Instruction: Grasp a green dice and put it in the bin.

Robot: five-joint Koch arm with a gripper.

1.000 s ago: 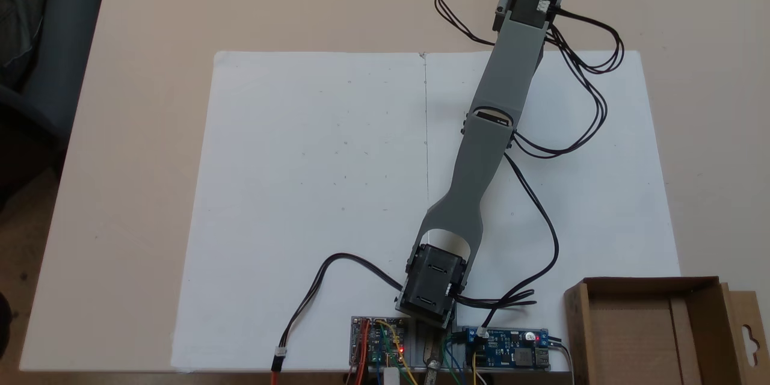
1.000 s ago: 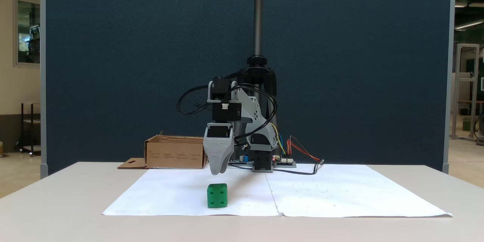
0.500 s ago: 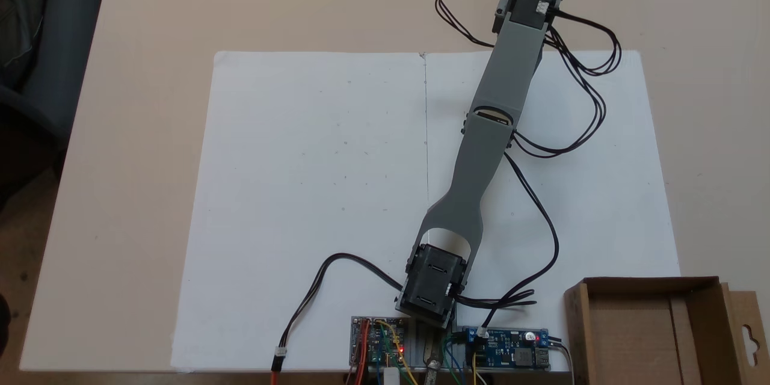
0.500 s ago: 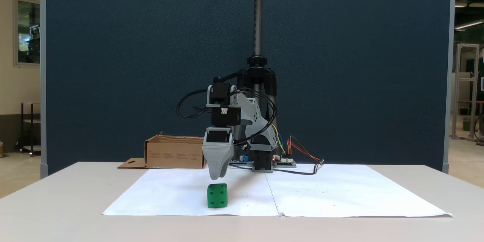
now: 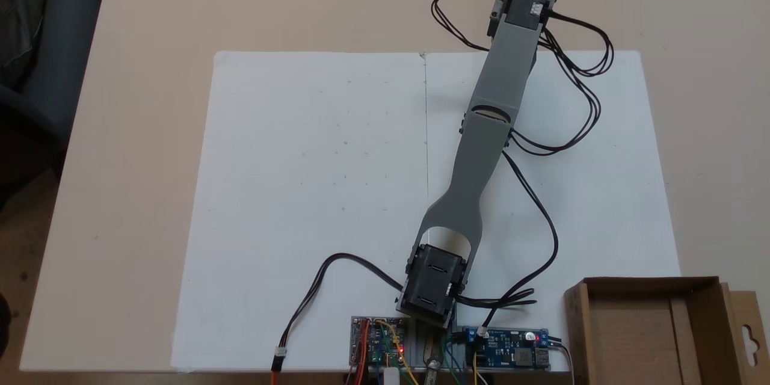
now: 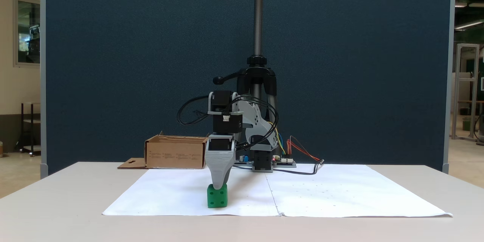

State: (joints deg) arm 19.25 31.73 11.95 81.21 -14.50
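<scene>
Where the grey gripper [image 6: 218, 187] points straight down in a fixed view, we see its tip overlapping the top edge of the green dice [image 6: 217, 197], at or just in front of the cube's upper face. Its jaws line up one behind the other from this side, so we cannot tell whether they are spread or pressed together, nor whether they pinch the dice.

We see the dice resting on the white paper sheet [image 6: 325, 193], close to that sheet's front edge, with 4 pips showing on the face toward the camera. The paper lies flat on the pale bench [image 6: 56, 204].

In a fixed view from above, we find the grey arm [image 5: 481, 150] stretched diagonally over the paper sheet [image 5: 301, 162], its far black servo block reaching past the sheet's top edge, and black cables [image 5: 577, 102] looping beside it.

Circuit boards [image 5: 508, 349] with coloured wires sit at the arm's base. The bin [image 5: 637, 337], an open brown cardboard box with a hang-hole flap, stands beside the boards at the picture's lower right corner, well apart from the dice.
</scene>
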